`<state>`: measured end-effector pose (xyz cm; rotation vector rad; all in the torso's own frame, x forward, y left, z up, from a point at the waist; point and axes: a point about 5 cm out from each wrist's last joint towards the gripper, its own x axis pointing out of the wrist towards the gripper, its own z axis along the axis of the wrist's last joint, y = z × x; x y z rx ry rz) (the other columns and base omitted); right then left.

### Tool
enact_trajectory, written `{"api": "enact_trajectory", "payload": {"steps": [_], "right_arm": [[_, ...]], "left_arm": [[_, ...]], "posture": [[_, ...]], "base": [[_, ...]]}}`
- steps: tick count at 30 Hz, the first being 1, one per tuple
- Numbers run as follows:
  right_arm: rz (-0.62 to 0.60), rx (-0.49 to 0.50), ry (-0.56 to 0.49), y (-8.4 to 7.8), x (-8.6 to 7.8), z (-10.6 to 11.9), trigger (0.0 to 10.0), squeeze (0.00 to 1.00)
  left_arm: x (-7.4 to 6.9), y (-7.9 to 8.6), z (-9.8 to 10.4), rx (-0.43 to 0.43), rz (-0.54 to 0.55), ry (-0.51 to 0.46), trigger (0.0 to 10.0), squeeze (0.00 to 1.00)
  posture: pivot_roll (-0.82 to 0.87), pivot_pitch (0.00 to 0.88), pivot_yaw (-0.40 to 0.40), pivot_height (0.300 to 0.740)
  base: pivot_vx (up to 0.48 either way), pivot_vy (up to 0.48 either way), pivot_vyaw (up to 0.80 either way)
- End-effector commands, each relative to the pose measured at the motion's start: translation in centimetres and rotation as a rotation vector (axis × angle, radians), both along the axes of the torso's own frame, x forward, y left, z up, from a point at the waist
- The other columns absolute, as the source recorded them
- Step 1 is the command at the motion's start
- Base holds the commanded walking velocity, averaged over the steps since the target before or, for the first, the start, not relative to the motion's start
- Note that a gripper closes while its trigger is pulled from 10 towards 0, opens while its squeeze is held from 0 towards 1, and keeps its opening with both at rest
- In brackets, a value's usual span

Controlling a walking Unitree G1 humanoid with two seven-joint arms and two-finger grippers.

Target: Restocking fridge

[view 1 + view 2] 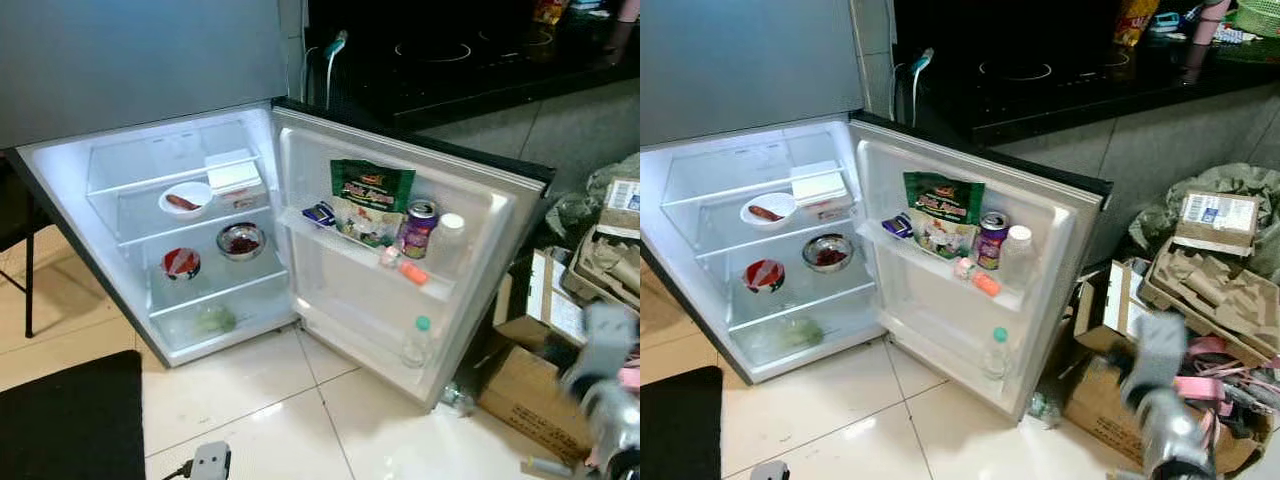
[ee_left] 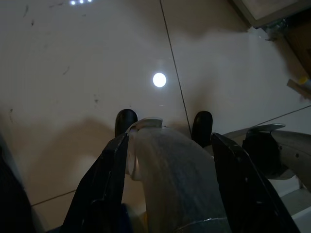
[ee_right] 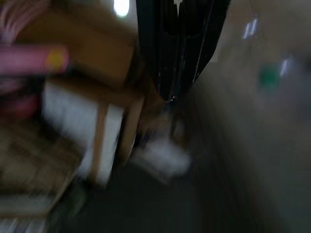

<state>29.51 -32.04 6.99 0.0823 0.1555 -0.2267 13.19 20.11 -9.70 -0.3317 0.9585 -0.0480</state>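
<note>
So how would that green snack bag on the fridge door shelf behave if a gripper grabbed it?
The green snack bag looks like a soft foil pouch, so it would probably crumple and flex. It seems light for its size. It stands upright on the door shelf beside the purple can, so pulling it out might nudge the can.

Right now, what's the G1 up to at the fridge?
The fridge stands open, door shelf already stocked with a green bag and a can. The left gripper is open and empty over the floor tiles. The right arm is a moving blur by the cardboard boxes.
</note>
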Motion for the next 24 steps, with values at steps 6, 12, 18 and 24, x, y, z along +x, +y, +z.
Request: {"api": "enact_trajectory", "payload": {"steps": [6, 12, 18, 24], "right_arm": [[-0.021, 0.221, -0.286, -1.0, 2.2, 4.6, 10.0, 0.03], [0.071, 0.262, -0.456, -0.1, 4.2, 8.4, 10.0, 1.0], [0.034, 0.327, -0.559, -0.6, 4.9, 10.7, 10.0, 1.0], [-0.003, 0.368, -0.619, -1.4, 5.0, 12.0, 10.0, 0.0]], "left_arm": [[-0.6, 0.6, -0.1, 0.01, -0.008, 0.013, 10.0, 0.0], [-0.8, 1.0, 0.0, 0.009, -0.015, 0.01, 10.0, 0.0], [-1.2, 1.4, -0.1, 0.013, -0.029, 0.017, 10.0, 0.0], [-1.2, 1.6, 0.0, 0.014, -0.029, 0.012, 10.0, 0.0]], "posture": [[-0.05, 0.0, 0.007, 0.74], [-0.04, 0.0, 0.018, 0.74], [-0.03, 0.0, 0.021, 0.74], [-0.03, 0.0, 0.023, 0.74]], "base": [[0.0, 0.0, 0.0], [0.0, 0.0, 0.0], [0.0, 0.0, 0.0], [0.0, 0.0, 0.0]]}}
